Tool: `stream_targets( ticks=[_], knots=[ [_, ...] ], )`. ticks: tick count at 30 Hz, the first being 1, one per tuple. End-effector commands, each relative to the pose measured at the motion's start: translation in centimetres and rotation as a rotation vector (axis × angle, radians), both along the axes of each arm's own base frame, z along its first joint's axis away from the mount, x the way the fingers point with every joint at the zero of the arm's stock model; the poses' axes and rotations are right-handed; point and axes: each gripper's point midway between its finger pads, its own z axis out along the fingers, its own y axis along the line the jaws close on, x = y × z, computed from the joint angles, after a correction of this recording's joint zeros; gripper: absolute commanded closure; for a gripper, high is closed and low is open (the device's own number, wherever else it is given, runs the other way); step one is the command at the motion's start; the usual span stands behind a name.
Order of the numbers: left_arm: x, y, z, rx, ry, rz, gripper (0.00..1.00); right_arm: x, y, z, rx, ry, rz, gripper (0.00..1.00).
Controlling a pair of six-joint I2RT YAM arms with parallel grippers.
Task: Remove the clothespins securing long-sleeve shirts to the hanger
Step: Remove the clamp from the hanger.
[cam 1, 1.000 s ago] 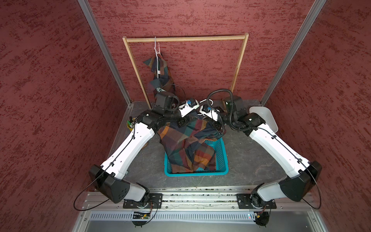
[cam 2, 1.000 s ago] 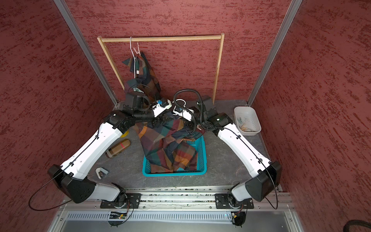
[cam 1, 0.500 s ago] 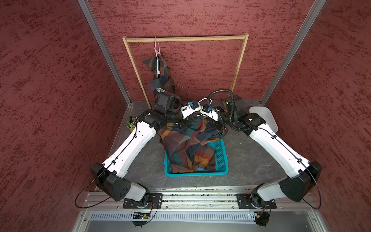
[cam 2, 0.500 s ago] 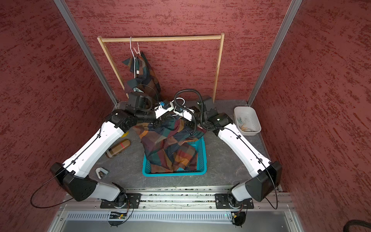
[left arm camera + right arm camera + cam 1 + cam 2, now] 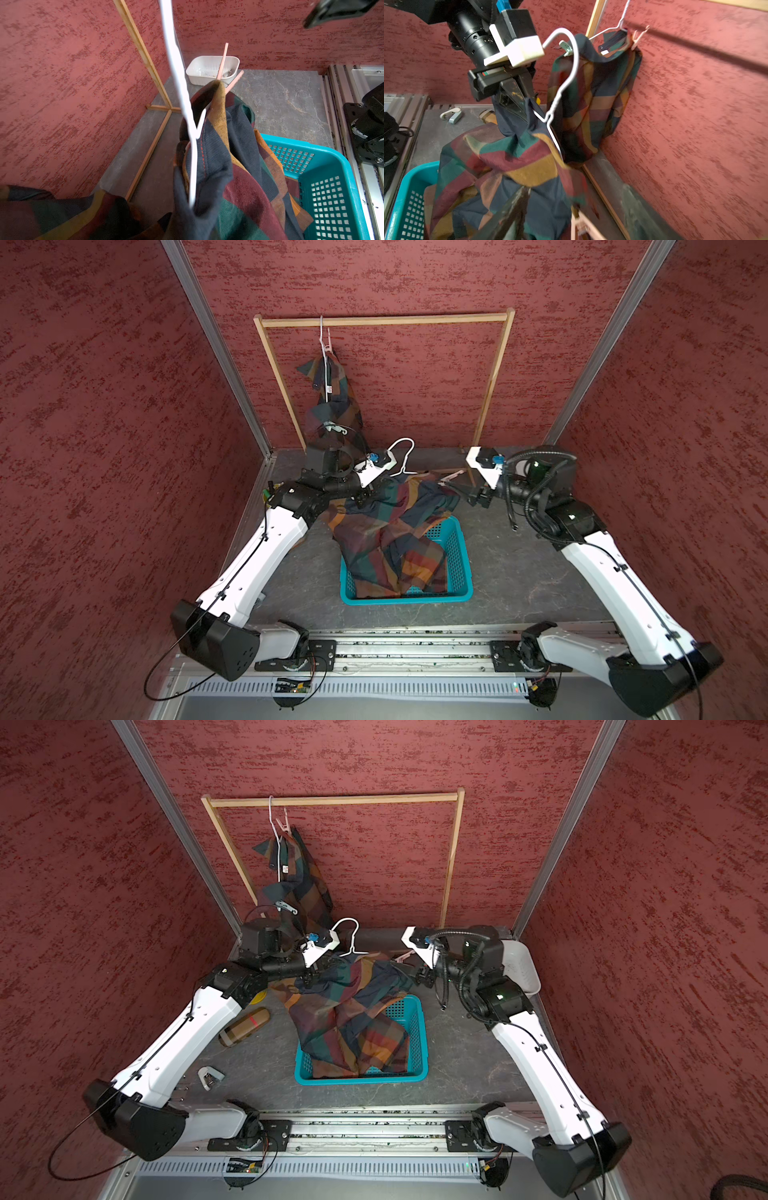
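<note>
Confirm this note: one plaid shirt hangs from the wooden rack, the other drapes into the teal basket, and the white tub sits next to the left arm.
Wrong on the tub: a top view shows the white tub beside the right arm, not the left. The rest stands: one plaid shirt hangs from the wooden rack and the other shirt drapes into the teal basket.

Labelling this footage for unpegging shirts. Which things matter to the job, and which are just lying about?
Job: pink clothespin, held shirt, white hanger, hung shirt, top clothespin, teal basket, white tray.
Lying about: brown roll, small white clip.
</note>
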Motion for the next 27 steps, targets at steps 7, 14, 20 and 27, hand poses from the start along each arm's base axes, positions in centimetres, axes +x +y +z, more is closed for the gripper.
stream_targets(
  ticks=[7,14,20,27],
  knots=[
    [-2.3,1.9,5.3,-0.190,-0.088,-0.082,1.00,-2.7,-1.7,-0.2,0.180,-0.043,0.177,0.16],
    [-2.4,2.1,5.0,-0.205,-0.062,-0.096,1.00,-2.4,-1.1,-1.5,0.178,-0.045,0.276,0.16],
    [-2.4,2.0,4.8,-0.207,-0.049,-0.099,1.00,-1.4,-0.7,-1.3,0.183,-0.046,0.303,0.17],
    [-2.3,1.9,4.6,-0.206,-0.037,-0.100,1.00,-0.2,-0.4,-0.7,0.214,-0.046,0.323,0.18]
  ],
)
